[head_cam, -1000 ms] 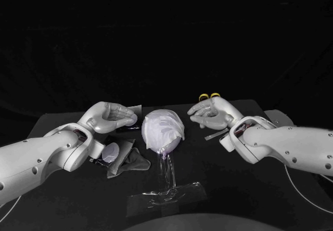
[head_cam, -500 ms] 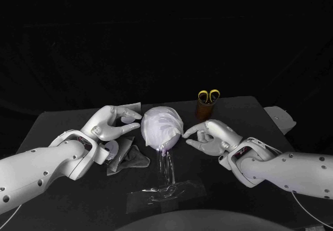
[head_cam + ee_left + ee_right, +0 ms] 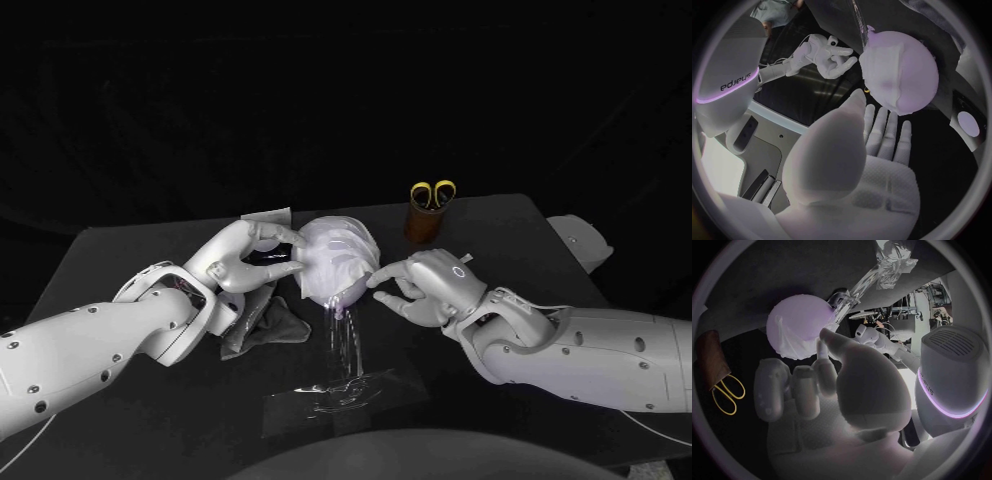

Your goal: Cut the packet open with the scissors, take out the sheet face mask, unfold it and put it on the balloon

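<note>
Nearest, clear tape holds the balloon (image 3: 338,300) to the table, knotted end toward the tape, long axis lying along the table, the sheet face mask (image 3: 343,250) draped over. Both hands have closed in since a second ago: the left hand (image 3: 245,260), spread and empty in its wrist view, at one flank; the right hand (image 3: 421,288) opposite, fingertip at the mask's edge, pinch or not I cannot tell. Beyond, scissors (image 3: 433,192) stand in a holder (image 3: 423,226).
</note>
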